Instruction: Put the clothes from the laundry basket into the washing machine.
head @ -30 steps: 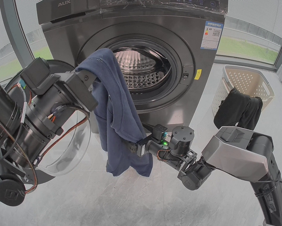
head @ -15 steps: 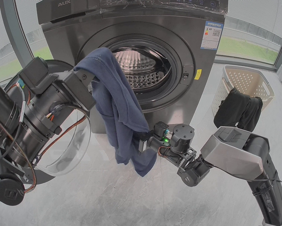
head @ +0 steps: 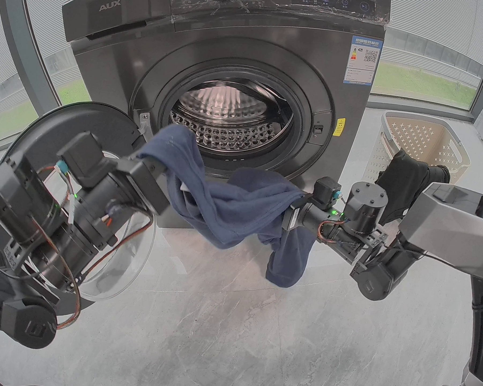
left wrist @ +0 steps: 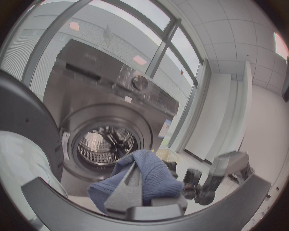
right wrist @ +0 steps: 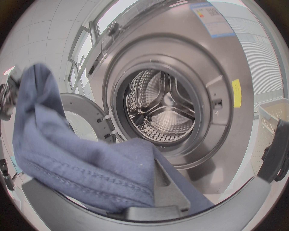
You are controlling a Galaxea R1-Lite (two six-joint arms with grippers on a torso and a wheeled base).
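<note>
A blue garment (head: 231, 202) hangs stretched between my two grippers, just in front of and below the open drum (head: 229, 116) of the washing machine (head: 321, 79). My left gripper (head: 162, 165) is shut on the garment's left end; its fingers (left wrist: 128, 186) pinch the blue cloth (left wrist: 153, 177). My right gripper (head: 288, 212) is shut on the other end, and a fold of it dangles below. The same blue garment (right wrist: 84, 168) drapes over my right gripper (right wrist: 156, 192), with the empty drum (right wrist: 162, 108) behind.
The round washer door (head: 50, 136) stands swung open at the left, behind my left arm. A beige laundry basket (head: 426, 138) sits at the right with a dark garment (head: 407, 179) hanging over its rim. Grey tiled floor (head: 222, 336) lies open in front.
My left gripper dropped lower and back toward the door. My right gripper rose and swung right, pulling the garment from a vertical hang into a spread across the drum opening.
</note>
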